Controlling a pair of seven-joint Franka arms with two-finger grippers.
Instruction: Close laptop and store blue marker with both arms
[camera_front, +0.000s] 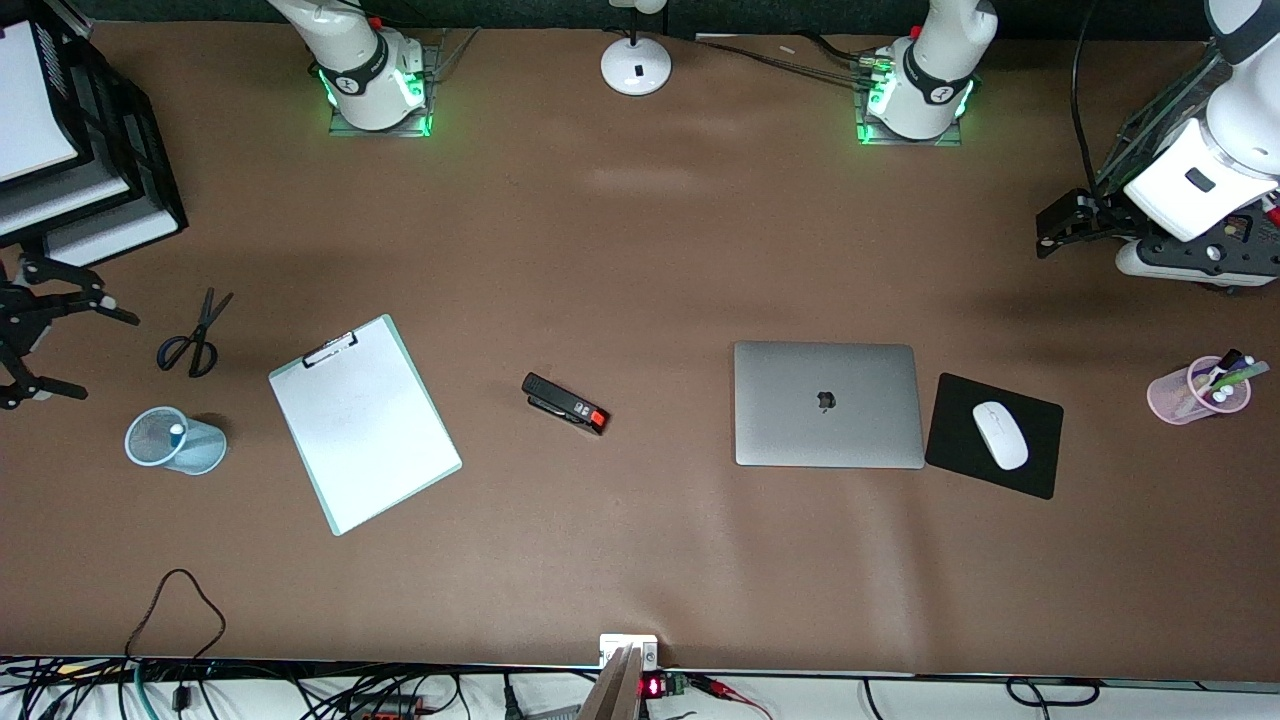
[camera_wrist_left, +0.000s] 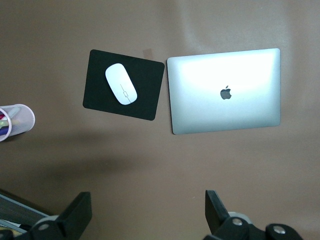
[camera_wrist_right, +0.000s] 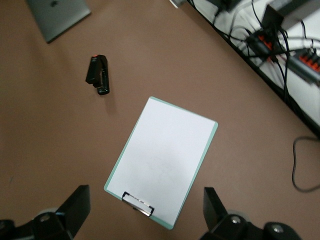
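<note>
Laptop (camera_front: 828, 404) lies shut and flat on the surface (camera_front: 640, 250), lid up with the logo showing, in the half toward the left arm's end. Black mouse pad (camera_front: 950, 410) sits just beside it at 3 o'clock in the front view and carries a white mouse (camera_front: 1000, 435). Closing therefore reads as finished.

Blue marker (camera_front: 177, 430) appears to be stored. A white tip over a blue shaft shows inside the pale blue mesh cup (camera_front: 200, 450), which is at 9 o'clock from the clipboard (camera_front: 365, 425) toward the right arm's end. The detail is small, so this is a judgement, not a certainty. No loose blue marker lies anywhere on the surface. The pink cup (camera_front: 1198, 390), at 3 o'clock from the mouse pad, holds only other coloured pens.

Left tool (camera_front: 1045, 232) hangs at 2 o'clock from the laptop, over bare surface near the edge. Its fingers stand wide apart and hold nothing, and the left wrist view looks down between them on the laptop and mouse pad. Right tool (camera_front: 70, 340) hangs at the edge at 9 o'clock from the scissors (camera_front: 192, 340), likewise spread and empty. Its wrist view shows the clipboard and the black stapler (camera_wrist_right: 98, 75) below.

Judged from this layout, both parts of the task look complete and nothing remains within either tool's reach to act on. At most the arms would still need to park.
</note>
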